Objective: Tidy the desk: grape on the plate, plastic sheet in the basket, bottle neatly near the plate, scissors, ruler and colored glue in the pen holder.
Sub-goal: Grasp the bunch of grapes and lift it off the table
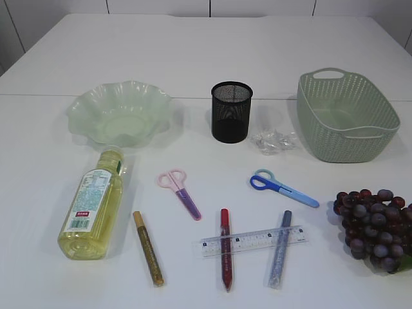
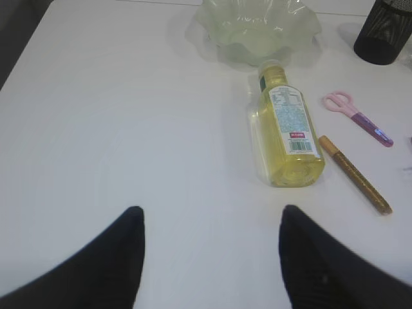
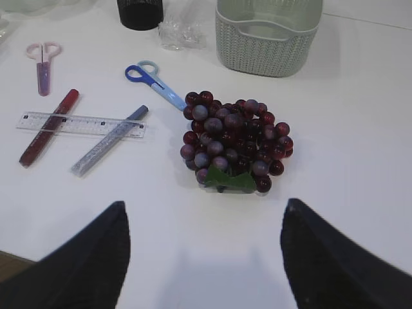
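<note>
A dark grape bunch point(image 1: 374, 228) point(image 3: 233, 141) lies at the right front. A wavy green glass plate point(image 1: 120, 112) point(image 2: 257, 29) sits back left. A yellow bottle point(image 1: 92, 205) point(image 2: 287, 124) lies on its side below the plate. The black mesh pen holder point(image 1: 231, 111) stands mid-back, with a crumpled plastic sheet point(image 1: 273, 140) beside it and the green basket point(image 1: 347, 116) point(image 3: 267, 32) to the right. Pink scissors point(image 1: 179, 189), blue scissors point(image 1: 282, 187), a clear ruler point(image 1: 252, 241), and gold point(image 1: 148, 248), red point(image 1: 225, 255) and silver point(image 1: 280, 248) glue pens lie in front. My left gripper point(image 2: 209, 215) and right gripper point(image 3: 203, 212) are open and empty.
The white table point(image 1: 206, 58) stretches far back beyond the objects. The ruler lies across the red and silver glue pens. The table's near edge shows at the lower left of the right wrist view point(image 3: 13, 261).
</note>
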Controlling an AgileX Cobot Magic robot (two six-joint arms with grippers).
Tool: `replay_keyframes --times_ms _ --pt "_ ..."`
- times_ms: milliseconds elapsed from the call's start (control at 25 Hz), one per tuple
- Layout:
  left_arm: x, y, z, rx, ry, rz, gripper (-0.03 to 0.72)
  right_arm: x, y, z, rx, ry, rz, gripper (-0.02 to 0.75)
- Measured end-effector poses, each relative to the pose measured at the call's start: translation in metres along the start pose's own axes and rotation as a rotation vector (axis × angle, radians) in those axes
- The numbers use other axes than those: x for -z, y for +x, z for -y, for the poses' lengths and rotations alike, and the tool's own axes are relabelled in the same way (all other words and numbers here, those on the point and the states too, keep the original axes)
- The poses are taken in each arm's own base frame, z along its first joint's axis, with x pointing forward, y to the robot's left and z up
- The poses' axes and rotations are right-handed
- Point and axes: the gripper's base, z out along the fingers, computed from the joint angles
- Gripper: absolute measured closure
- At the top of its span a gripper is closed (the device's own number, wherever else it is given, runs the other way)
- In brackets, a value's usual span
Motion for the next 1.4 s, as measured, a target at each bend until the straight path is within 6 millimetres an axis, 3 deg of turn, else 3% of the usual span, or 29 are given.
replay_keyframes --times_ms 480,680,960,1120,1400 --pt "0.000 -0.005 0.001 0.003 0.006 0.020 0.221 -0.001 -0.002 0.001 -0.054 0.002 0.000 0.172" --pt "-0.013 -0.035 0.003 0.006 0.009 0.050 0.221 -0.008 -0.031 0.008 -0.077 0.010 0.012 0.172" --pt "-0.071 -0.068 0.005 0.033 0.005 -0.058 0.221 -0.057 -0.073 0.023 -0.163 0.012 -0.154 0.172" --pt "-0.110 -0.084 0.005 0.067 0.009 -0.065 0.221 -0.096 -0.087 0.035 -0.156 0.039 -0.311 0.172" --pt "-0.165 -0.095 0.006 0.112 -0.001 -0.256 0.221 -0.162 -0.126 0.047 -0.197 -0.012 -0.566 0.172"
